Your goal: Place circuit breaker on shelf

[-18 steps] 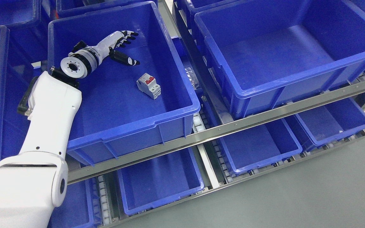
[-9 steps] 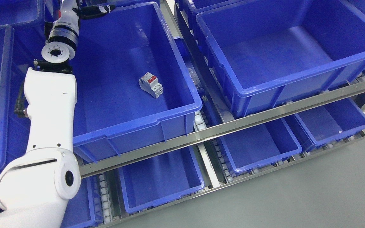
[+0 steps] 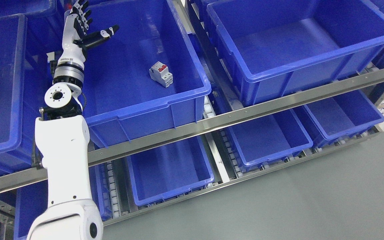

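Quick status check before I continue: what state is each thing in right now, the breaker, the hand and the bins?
circuit breaker: released, lying on the floor of the bin, nothing touching it.
left hand: open, fingers spread, raised over the bin's back left corner, holding nothing.
bin with the breaker: on the upper shelf level, holds only the breaker.
bin to its right: nothing in it.
lower shelf bins: nothing seen inside them.

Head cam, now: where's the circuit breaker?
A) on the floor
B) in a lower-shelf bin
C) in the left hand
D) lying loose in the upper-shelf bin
D. The circuit breaker lies on the floor of the upper-shelf bin, apart from the left hand, whose fingers are spread and hold nothing.
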### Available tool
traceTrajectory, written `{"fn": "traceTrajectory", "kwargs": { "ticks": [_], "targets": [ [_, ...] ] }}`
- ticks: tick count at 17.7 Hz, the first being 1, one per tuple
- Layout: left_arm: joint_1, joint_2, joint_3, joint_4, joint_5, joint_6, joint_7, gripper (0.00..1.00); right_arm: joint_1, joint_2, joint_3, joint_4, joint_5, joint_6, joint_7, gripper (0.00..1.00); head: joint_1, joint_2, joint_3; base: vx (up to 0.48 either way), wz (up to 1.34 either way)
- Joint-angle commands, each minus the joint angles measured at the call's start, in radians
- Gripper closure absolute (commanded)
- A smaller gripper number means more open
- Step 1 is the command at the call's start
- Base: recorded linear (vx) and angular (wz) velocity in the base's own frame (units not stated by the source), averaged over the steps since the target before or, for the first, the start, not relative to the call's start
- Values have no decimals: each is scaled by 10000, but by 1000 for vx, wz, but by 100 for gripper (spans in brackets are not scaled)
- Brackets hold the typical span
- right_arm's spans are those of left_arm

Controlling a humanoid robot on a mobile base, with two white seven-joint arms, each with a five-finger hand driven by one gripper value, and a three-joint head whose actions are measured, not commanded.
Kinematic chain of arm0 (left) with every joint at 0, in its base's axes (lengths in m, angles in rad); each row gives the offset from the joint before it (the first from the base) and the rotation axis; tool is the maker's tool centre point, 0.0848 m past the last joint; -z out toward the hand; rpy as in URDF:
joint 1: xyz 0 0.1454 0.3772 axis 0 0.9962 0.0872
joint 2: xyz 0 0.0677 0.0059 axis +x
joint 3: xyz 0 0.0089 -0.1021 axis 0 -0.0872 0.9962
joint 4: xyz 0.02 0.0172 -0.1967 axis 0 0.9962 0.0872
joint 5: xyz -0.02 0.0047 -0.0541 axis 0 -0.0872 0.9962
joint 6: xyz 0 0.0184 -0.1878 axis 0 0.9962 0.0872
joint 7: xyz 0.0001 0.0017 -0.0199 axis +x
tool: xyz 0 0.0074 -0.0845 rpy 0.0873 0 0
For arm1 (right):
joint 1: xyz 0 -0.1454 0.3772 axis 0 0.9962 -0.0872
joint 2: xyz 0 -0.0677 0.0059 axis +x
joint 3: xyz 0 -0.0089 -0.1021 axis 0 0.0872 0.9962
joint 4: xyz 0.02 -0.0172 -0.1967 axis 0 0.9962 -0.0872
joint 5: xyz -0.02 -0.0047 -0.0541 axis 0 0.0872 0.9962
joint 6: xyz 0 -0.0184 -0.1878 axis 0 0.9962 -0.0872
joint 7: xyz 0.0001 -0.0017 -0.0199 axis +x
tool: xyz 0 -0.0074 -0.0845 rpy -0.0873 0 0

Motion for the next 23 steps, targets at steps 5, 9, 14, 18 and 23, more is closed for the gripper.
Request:
{"fn": "traceTrajectory", "kwargs": {
  "ticks": [5,9,14,18,23],
  "targets": [
    [2530,-188,-179,-5737,523,193,36,1,0,-175,0,0,0,-2,-5,0,0,0,0,-160,-310],
    [2716,-188,218,-6091,523,208,21,0,0,-175,0,0,0,-2,-5,0,0,0,0,-126,-296],
    [3068,-188,817,-6137,523,208,-56,0,0,-175,0,0,0,-2,-5,0,0,0,0,-69,-175],
    [3345,-188,895,-6153,538,178,-56,0,0,-175,0,0,0,-2,-5,0,0,0,0,-1,-22],
    [3422,-188,941,-6183,538,162,-71,0,0,-175,0,0,0,-2,-5,0,0,0,0,2,5]
  ]
}}
